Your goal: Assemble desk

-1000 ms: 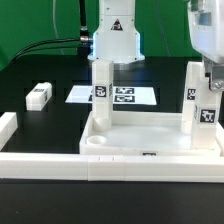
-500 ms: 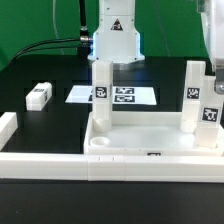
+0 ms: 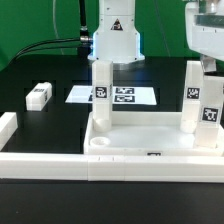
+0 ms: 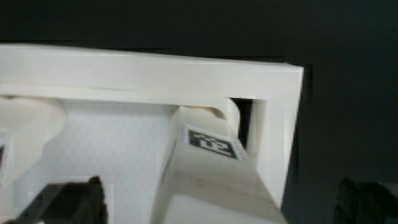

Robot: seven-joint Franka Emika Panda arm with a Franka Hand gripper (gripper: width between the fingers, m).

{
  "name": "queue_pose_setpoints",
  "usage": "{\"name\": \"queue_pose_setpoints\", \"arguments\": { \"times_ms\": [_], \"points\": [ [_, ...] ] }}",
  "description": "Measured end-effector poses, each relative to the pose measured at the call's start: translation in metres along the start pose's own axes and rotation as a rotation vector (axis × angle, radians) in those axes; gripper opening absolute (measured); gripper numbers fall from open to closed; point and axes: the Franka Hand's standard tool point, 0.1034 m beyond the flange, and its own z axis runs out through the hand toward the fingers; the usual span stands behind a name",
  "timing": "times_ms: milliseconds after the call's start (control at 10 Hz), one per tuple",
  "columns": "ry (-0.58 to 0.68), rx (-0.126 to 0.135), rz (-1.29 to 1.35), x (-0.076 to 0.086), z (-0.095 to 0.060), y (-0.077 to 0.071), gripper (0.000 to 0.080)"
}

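Fingers (image 4: pixel 210 205) stood wide apart and held nothing; in the wrist view only the two dark tips showed, one at each side, with a tagged leg (image 4: pixel 222 150) and the tabletop (image 4: pixel 143 75) rim between and beyond them. In the exterior view the arm sat at the upper right edge, directly above the rightmost leg (image 3: pixel 210 115), not visibly touching it.

Tabletop (image 3: pixel 150 152) lay on the black worktop (image 3: pixel 40 130), near and right of centre, pressed against the long white border rail (image 3: pixel 60 165) along the near side. Three legs stood upright in it: one at the far left corner (image 3: pixel 101 95), one at the far right (image 3: pixel 192 98), one at the near right under the arm. A fourth leg (image 3: pixel 39 95) lay flat on the worktop, well apart to the left. The marker board (image 3: pixel 125 96) lay behind the tabletop.

Judgement on handling: parts look like rigid, light, smooth plastic, so probably slippery under the fingers and stiff enough not to deform. The loose leg is best taken across two flat opposite faces near its middle, clear of the tag, squarely, so it does not twist on the lift. The near left corner socket (image 3: pixel 95 146) appeared unfilled.
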Motion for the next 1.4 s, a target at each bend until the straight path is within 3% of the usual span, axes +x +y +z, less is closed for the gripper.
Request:
{"name": "queue_pose_setpoints", "arguments": {
  "times_ms": [100, 400, 1000, 1200, 1300, 1400],
  "points": [
    [0.015, -0.013, -0.180, 0.0009, -0.0022, -0.0013, 0.0649],
    [0.035, -0.019, -0.517, 0.0037, -0.0046, -0.0045, 0.0649],
    [0.049, -0.042, -0.935, 0.0068, -0.0045, -0.0037, 0.0649],
    [0.049, -0.042, -0.932, 0.0069, -0.0044, -0.0037, 0.0380],
    [0.050, -0.043, -0.930, 0.0080, -0.0046, -0.0036, 0.0380],
    [0.050, -0.043, -0.930, 0.0081, -0.0045, -0.0036, 0.0287]
  ]
}}
